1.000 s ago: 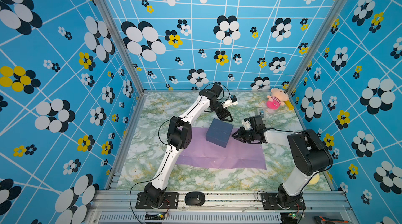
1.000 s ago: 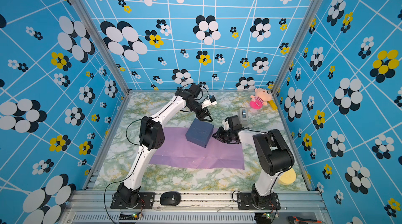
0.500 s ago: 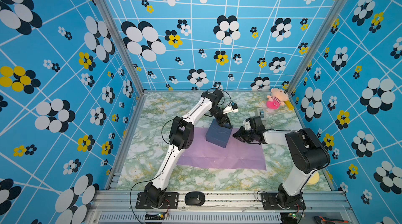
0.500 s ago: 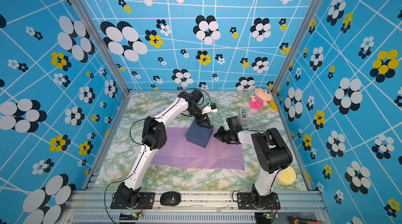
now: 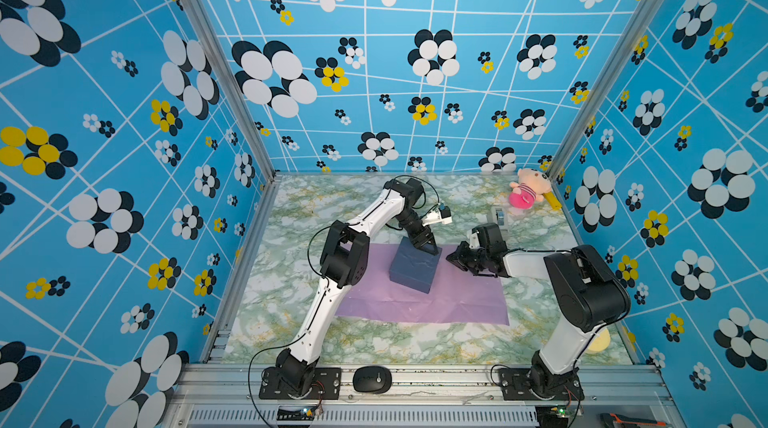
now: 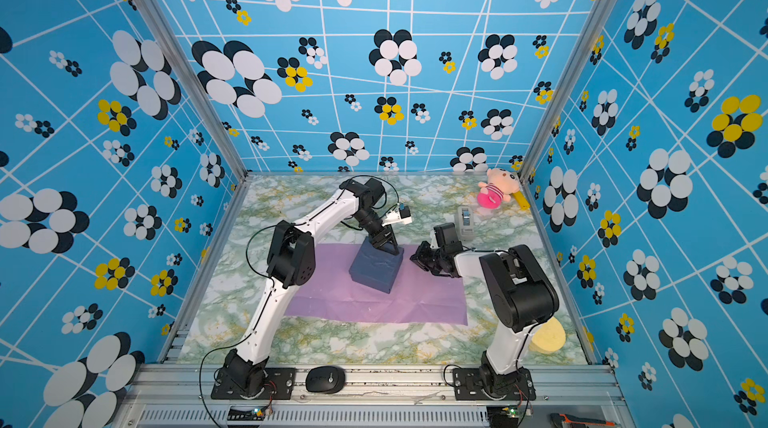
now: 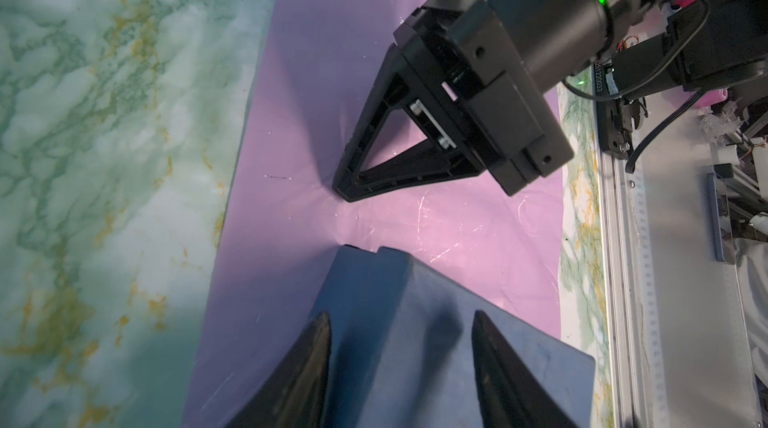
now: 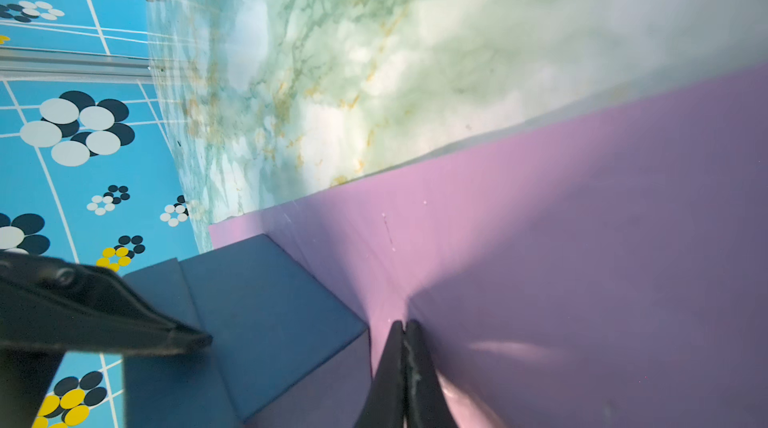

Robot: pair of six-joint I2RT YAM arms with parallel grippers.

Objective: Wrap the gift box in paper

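In both top views the navy gift box (image 5: 413, 268) (image 6: 376, 265) stands on the far half of the lilac paper (image 5: 419, 305) (image 6: 374, 303), which lies flat on the marble table. My left gripper (image 5: 428, 245) (image 6: 388, 243) (image 7: 399, 322) is open, its two fingers spread over the box's top by the far right corner. Just right of the box, my right gripper (image 5: 449, 257) (image 6: 412, 258) (image 8: 405, 324) is shut low down. It pinches a small pucker of the paper (image 8: 582, 238), and creases run toward its tip (image 7: 341, 194).
A grey tape dispenser (image 5: 498, 216) (image 6: 465, 218) stands behind the right arm. A plush doll (image 5: 525, 193) sits in the far right corner, with a yellow sponge (image 6: 548, 336) by the right arm's base. A black mouse (image 5: 372, 379) rests on the front rail. Patterned walls enclose three sides.
My left gripper came down from behind the box onto its top far corner, jaws narrowing. My right gripper closed on the paper beside the box.
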